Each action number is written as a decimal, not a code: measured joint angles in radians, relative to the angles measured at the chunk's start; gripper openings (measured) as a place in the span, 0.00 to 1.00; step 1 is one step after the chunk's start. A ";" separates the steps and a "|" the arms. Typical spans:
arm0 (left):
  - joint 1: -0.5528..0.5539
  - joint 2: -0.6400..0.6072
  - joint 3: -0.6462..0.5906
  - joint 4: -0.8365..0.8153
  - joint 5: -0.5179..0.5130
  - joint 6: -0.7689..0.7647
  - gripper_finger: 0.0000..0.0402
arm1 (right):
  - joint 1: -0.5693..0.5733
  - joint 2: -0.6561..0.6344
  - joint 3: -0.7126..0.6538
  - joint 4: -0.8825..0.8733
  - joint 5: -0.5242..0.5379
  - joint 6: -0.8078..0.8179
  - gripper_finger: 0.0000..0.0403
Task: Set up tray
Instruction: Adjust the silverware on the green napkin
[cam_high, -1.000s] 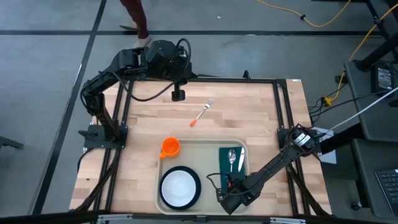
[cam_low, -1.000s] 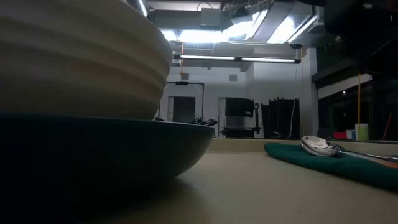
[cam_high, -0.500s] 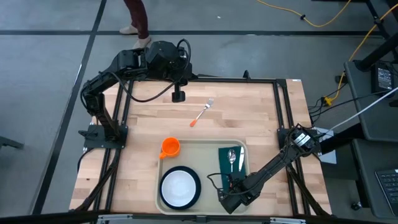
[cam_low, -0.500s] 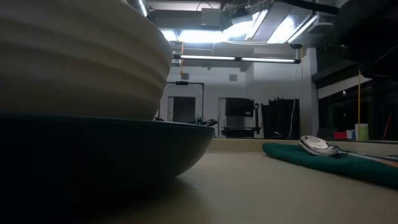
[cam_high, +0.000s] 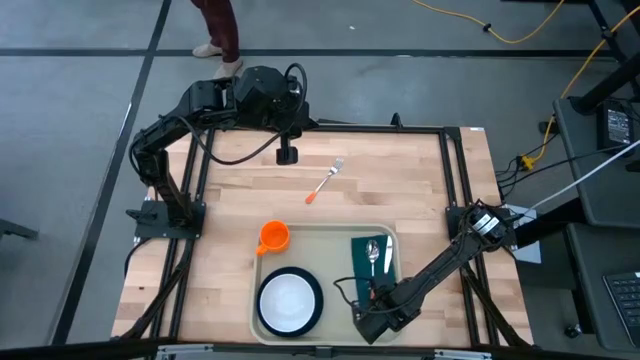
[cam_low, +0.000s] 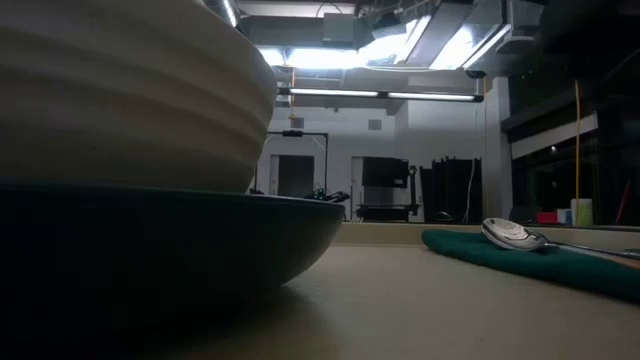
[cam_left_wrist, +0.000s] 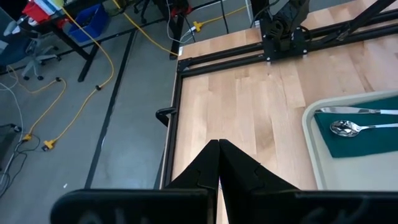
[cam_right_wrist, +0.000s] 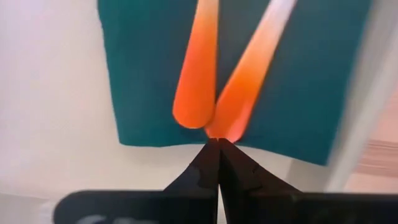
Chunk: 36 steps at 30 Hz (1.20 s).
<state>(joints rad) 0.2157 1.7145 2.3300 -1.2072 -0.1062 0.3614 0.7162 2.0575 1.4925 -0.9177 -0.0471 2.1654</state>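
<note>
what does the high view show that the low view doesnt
Only the high view shows the fork lying on the bare table outside the tray, the orange cup, and both arms. Only the low view shows the room behind. Both show the plate, green napkin and spoon.

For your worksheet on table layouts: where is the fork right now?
In the high view the fork lies on bare wood beyond the tray, nearer the left gripper than the orange cup.
</note>
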 joint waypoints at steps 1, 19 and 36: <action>0.000 0.000 0.000 0.000 0.000 0.000 0.01 | 0.000 0.000 0.003 -0.010 0.000 0.000 0.01; 0.000 0.000 0.000 0.000 0.000 0.000 0.01 | -0.005 0.000 0.005 0.015 0.027 -0.027 0.01; 0.000 0.000 0.000 0.000 0.000 -0.006 0.01 | -0.005 0.004 0.005 0.032 0.053 -0.051 0.01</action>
<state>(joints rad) 0.2157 1.7145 2.3299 -1.2072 -0.1062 0.3550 0.7109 2.0613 1.4979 -0.8856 0.0063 2.1139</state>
